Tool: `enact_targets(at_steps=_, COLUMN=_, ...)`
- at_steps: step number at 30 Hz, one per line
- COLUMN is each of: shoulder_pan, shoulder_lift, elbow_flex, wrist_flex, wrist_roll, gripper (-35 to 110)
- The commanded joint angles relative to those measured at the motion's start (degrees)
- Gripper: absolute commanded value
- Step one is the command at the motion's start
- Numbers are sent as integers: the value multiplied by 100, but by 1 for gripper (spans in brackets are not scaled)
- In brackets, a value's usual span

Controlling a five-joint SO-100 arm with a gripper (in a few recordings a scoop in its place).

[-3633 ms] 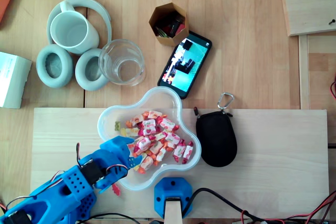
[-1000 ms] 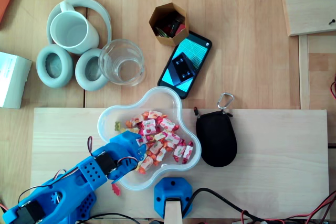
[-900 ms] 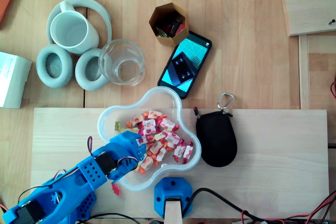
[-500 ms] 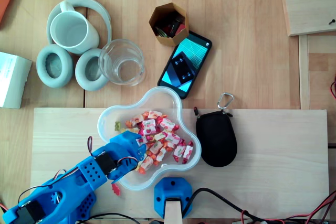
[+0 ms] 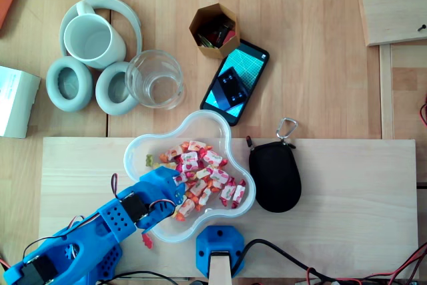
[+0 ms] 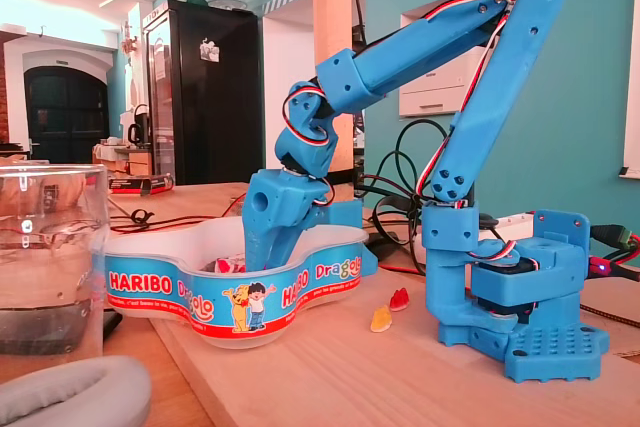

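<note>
Blue tool (image 5: 177,191) tip-down inside the white bowl (image 5: 200,119), at its lower-left lobe in the overhead view. Heap of wrapped sweets (image 5: 205,177) touching the tips and spreading up and to the right of them, with no single long axis to the pile. Spread or pressed together: cannot tell, tips buried among wrappers. Arm folded sharply in the fixed view, upper link sloping down to the wrist, tool near vertical behind the bowl wall. Two loose gummies (image 6: 399,299) on the bench (image 5: 347,178) beside the base.

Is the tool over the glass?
No, the tool is down in the bowl among the candies, apart from the glass.
</note>
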Motion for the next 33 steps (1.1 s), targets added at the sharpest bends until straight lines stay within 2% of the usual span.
enact_targets(at_steps=1, shoulder_pan=62, shoulder_lift=79, elbow_flex=-88, wrist_flex=-35, wrist_roll=0, gripper=-2)
enact_targets(at_steps=10, shoulder_pan=35, shoulder_lift=176, elbow_flex=-756, wrist_flex=62, wrist_roll=-9, gripper=-2)
enact_targets(at_steps=19, shoulder_pan=-18, shoulder_lift=167, elbow_flex=-1828, wrist_flex=70, wrist_roll=-633, gripper=-2)
enact_targets(at_steps=33, shoulder_pan=-1468, shoulder_lift=167, elbow_flex=-3568, wrist_flex=70, wrist_roll=-738, gripper=-2)
